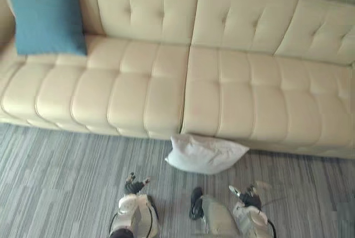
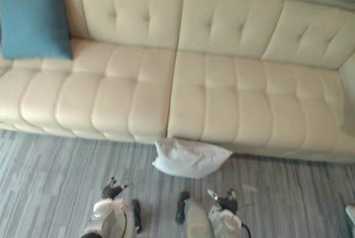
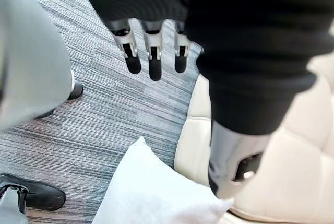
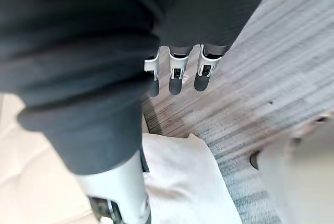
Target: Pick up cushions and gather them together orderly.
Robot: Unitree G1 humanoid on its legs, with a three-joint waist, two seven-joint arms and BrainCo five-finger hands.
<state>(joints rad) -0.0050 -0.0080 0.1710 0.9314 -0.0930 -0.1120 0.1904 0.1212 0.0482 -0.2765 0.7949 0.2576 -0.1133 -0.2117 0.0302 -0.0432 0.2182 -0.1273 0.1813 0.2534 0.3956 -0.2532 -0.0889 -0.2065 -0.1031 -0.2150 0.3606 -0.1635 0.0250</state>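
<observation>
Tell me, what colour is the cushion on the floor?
The cushion is white, best seen in the left eye view.

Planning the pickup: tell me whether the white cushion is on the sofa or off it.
Off. The white cushion lies on the grey carpet, its upper edge against the front of the sofa.

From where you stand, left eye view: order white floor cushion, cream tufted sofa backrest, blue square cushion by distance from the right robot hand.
From the right robot hand:
1. White fabric cushion: on the grey carpet, just ahead, slightly left.
2. Cream tufted sofa backrest: straight ahead, past the white cushion.
3. Blue square cushion: sofa's far left end, leaning on the backrest.
</observation>
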